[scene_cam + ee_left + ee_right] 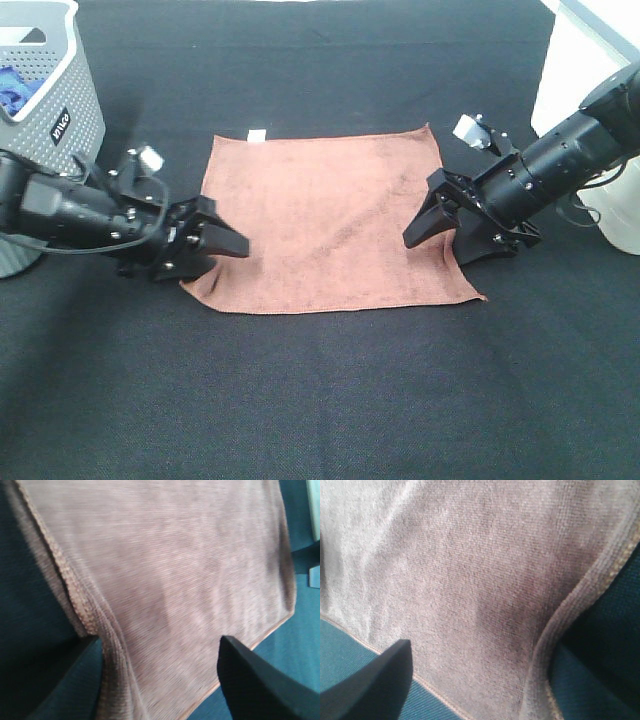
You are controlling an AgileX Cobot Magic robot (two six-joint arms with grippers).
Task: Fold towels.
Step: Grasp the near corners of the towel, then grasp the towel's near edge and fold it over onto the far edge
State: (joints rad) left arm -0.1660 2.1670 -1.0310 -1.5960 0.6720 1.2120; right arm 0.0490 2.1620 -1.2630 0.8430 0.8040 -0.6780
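The reddish-brown towel [325, 215] lies spread flat on the black table, its small white tag [256, 135] on the far edge. At the towel's left edge, close to the near corner, my left gripper [224, 234] stands open; in the left wrist view [160, 680] one finger is over the cloth [175, 570] and the other is at the raised, stitched edge. My right gripper [434, 244] is open at the right edge, toward the near corner. The right wrist view [480, 680] shows its jaws astride the lifted hem of the towel [470, 570].
A grey perforated basket [50, 90] stands at the far left, just behind my left arm. A white object [600, 110] sits at the far right beside my right arm. Black cloth [320, 400] covers the table in front of the towel.
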